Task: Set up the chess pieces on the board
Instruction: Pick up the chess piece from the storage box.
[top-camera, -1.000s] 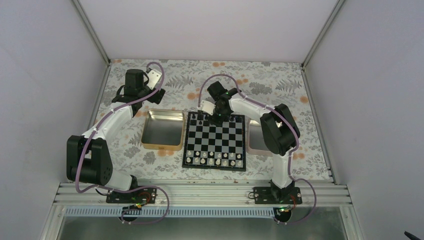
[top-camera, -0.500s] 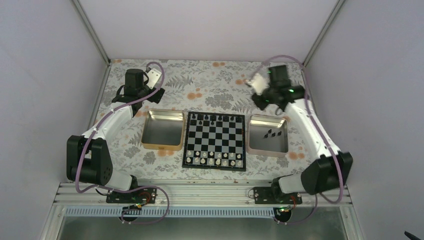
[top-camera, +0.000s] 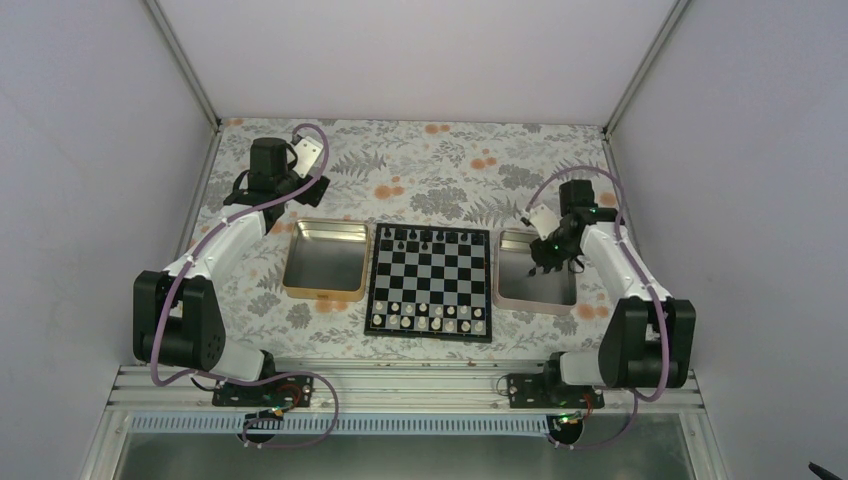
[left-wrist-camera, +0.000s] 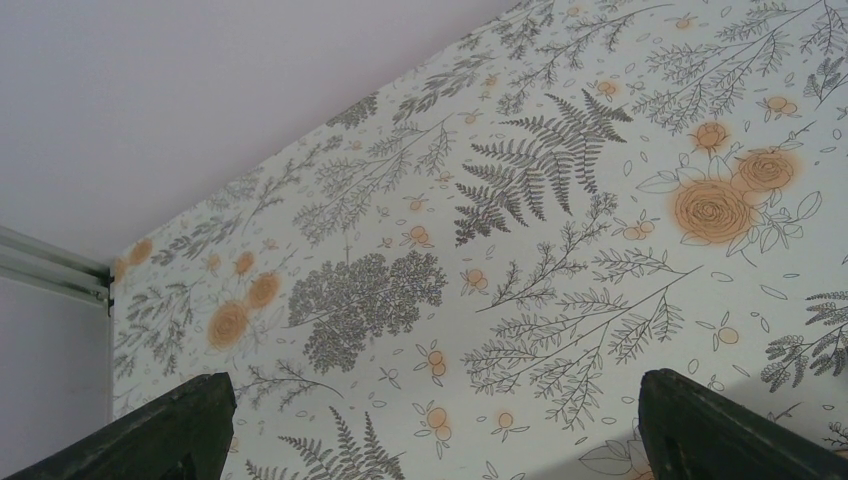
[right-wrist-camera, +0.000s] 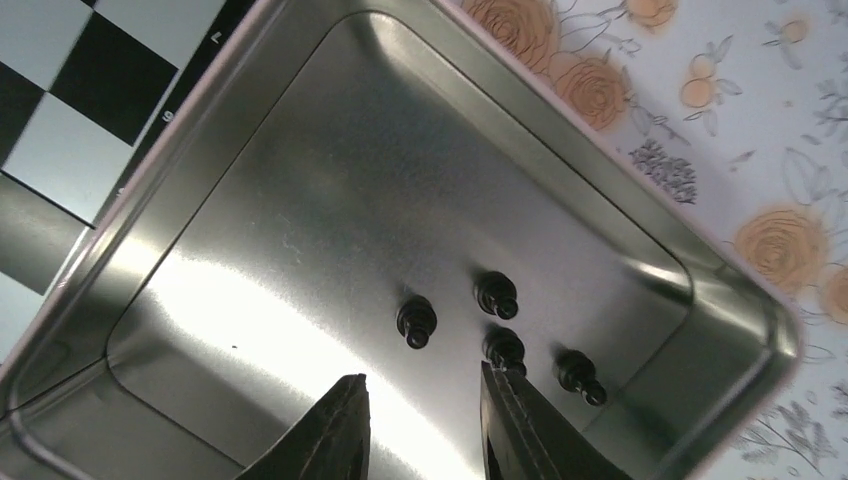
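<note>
1. The left arm (top-camera: 232, 235) reaches over the far left of the flowered desk (top-camera: 420, 165), well apart from the board. The left jaws stand wide open with nothing between them. In the wrist view its two dark fingertips (left-wrist-camera: 140, 430) show at the bottom corners, over the floral pattern.
2. A gold tray (top-camera: 322, 293) lies just beside the board's left edge.
3. The board (top-camera: 430, 283) lies mid-desk, between the two trays. A few black chess pieces (top-camera: 424, 236) stand along its far row. White pieces (top-camera: 430, 316) stand on the two near rows.
4. A silver tray (top-camera: 535, 305) lies just beside the board's right edge. Four more black pieces (right-wrist-camera: 417, 322) sit in it, clustered close together near the middle.
5. The right arm (top-camera: 610, 260) bends in over the silver tray. The right jaws hang above the tray floor, parted by a narrow gap and holding nothing. In the wrist view one fingertip shows right by the nearest black piece; whether it touches cannot be told.
</note>
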